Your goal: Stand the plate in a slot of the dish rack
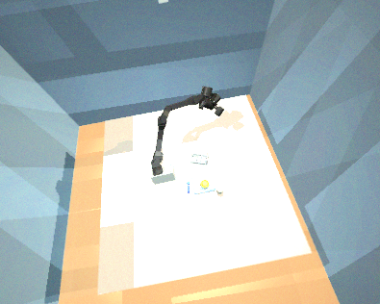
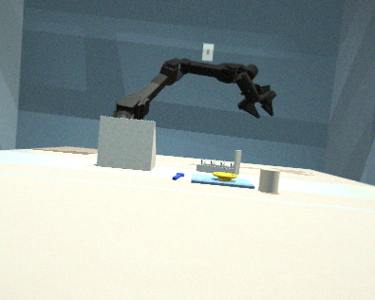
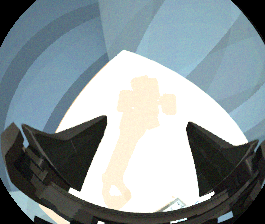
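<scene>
In the top view the arm is reaching toward the upper centre of the frame, its gripper (image 1: 217, 107) hanging released and empty, while the yellow plate (image 1: 204, 183) is lying near the middle, just below the dish rack (image 1: 199, 160). In the exterior view the plate (image 2: 224, 176) is resting flat on a blue mat (image 2: 244, 182) in front of the rack (image 2: 217, 166), with the gripper (image 2: 260, 105) spread wide high above and to the right. In the wrist view both fingers are standing far apart over the white table (image 3: 163, 176), nothing between them.

Grey cylinder (image 2: 269, 180) just beside blue mat (image 2: 244, 182); blue block (image 2: 178, 176) near.
</scene>
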`<control>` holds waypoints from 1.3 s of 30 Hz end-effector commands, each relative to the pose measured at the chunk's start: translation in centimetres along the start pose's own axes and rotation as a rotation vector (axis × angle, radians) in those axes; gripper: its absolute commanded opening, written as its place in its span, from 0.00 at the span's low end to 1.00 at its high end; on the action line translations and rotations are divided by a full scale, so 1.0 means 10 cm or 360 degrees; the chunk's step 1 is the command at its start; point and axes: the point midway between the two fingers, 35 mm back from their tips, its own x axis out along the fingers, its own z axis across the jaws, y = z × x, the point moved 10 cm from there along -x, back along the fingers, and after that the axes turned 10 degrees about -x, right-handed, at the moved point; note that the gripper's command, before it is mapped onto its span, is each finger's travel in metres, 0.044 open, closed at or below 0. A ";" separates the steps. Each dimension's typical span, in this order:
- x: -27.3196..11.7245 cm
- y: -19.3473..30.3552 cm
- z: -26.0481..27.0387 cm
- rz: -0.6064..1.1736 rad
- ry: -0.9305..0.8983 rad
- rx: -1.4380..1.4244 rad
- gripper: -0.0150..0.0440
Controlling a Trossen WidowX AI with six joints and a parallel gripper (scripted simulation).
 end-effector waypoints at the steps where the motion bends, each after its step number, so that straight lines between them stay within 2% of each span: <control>1: 0.00 0.00 -0.01 0.0003 0.0003 0.0000 0.93; 5: 0.00 0.11 -0.27 0.0078 0.0082 0.0014 0.93; 11: -0.09 0.47 -1.01 0.0317 0.0274 0.0073 0.93; 22: -0.62 1.41 -2.22 0.0814 0.0430 0.0266 0.93; 30: -1.23 2.23 -2.78 0.1114 0.0316 0.0503 0.93; 39: -1.89 3.07 -2.98 0.1243 0.0012 0.0783 0.93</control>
